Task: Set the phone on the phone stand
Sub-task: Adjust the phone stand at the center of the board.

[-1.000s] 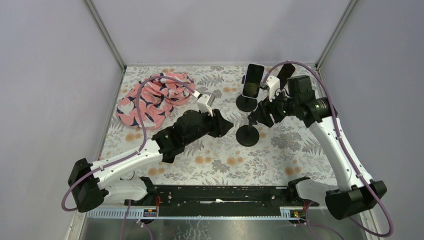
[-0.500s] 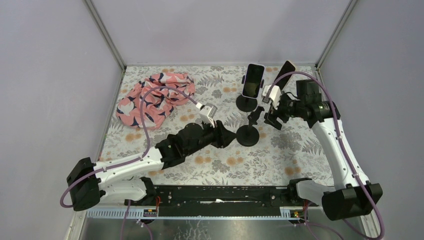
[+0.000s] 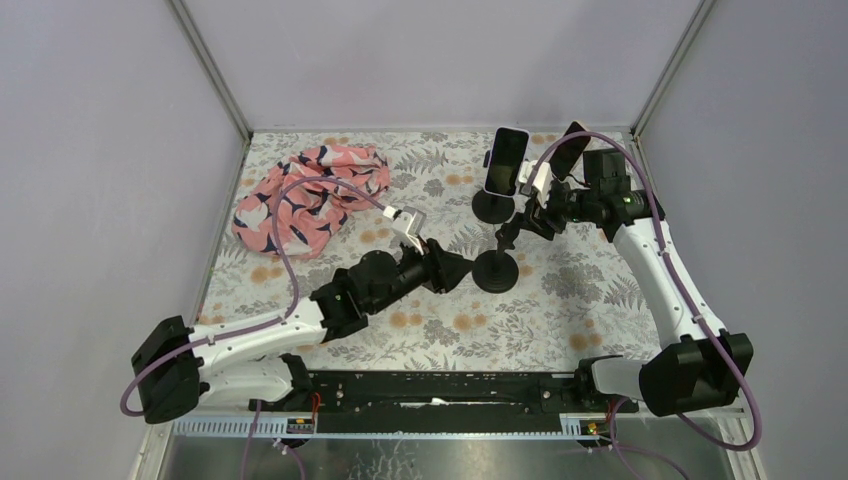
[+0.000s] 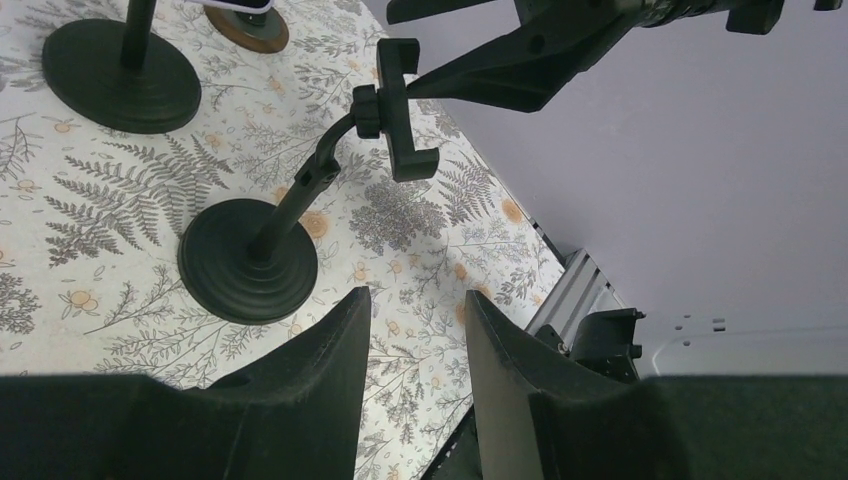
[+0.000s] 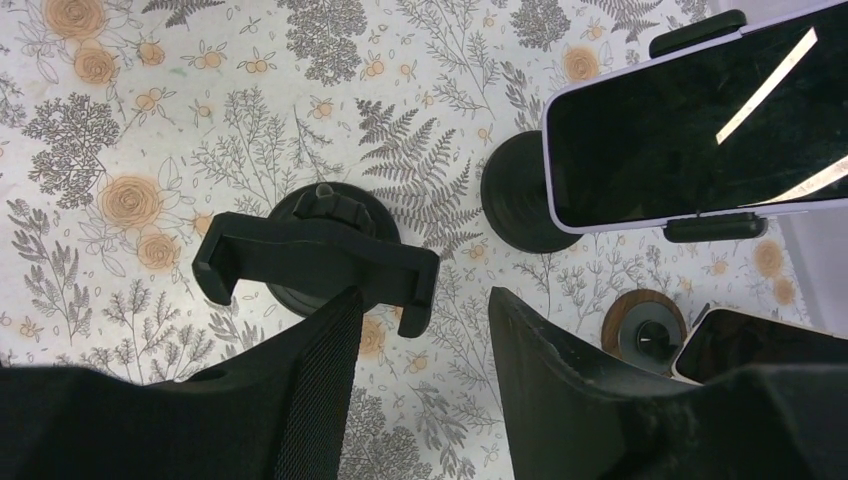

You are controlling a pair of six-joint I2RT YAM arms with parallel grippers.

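Observation:
An empty black phone stand (image 3: 495, 272) stands mid-table, its clamp (image 5: 315, 262) tilted up on a jointed arm. My right gripper (image 5: 420, 300) hovers open just over the clamp's end, its left finger (image 5: 320, 360) close to the clamp, holding nothing. My left gripper (image 4: 415, 300) is open and high, just left of that stand's round base (image 4: 248, 260). Behind, a second stand holds a phone (image 3: 507, 160) in its clamp. Another phone (image 3: 571, 147) leans on a small wooden puck stand (image 5: 645, 325) at the back right.
A pink and navy patterned cloth (image 3: 310, 195) lies bunched at the back left. The occupied stand's base (image 4: 120, 65) sits close behind the empty one. Grey walls close in the floral table (image 3: 560, 320) on three sides.
My right gripper pulled back from the clamp, opened wider, then returned over it with narrower jaws. My left arm barely moved.

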